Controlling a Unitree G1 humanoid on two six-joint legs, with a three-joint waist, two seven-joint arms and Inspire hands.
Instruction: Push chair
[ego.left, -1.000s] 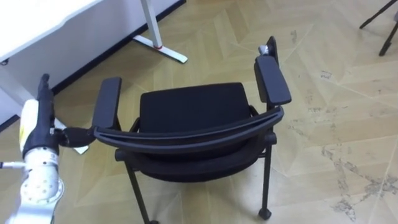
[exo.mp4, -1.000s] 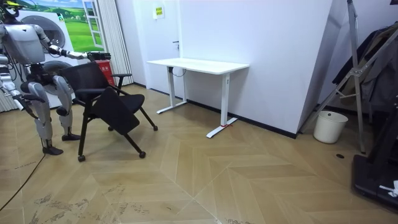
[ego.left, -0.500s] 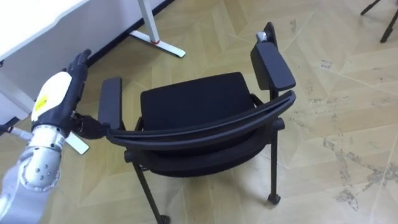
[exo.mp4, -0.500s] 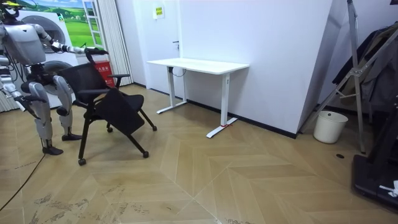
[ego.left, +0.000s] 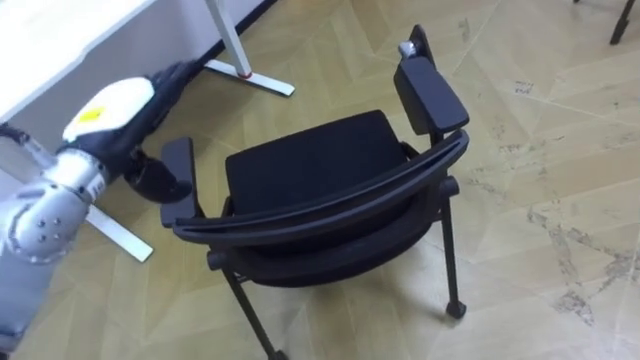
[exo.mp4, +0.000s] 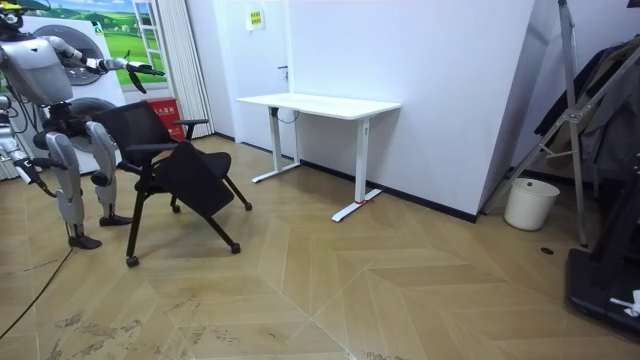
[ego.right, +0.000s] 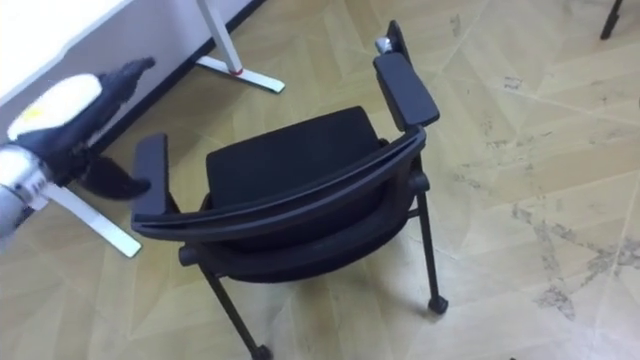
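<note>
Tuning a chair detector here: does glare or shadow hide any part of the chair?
Left eye view: the desk top is washed out by bright glare, the black chair reads as one dark mass, and the left hand has a dark thumb that is hard to part from the armrest. Room view: even light, no glare, and the chair stands out against the floor.

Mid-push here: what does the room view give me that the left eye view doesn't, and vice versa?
Room view adds: the robot standing behind the chair, the whole white desk, and a white bin by the wall. Left eye view adds: the left hand close up, fingers straight, beside the left armrest, plus scuffed floor. Shared: chair, raised left hand, desk leg.
</note>
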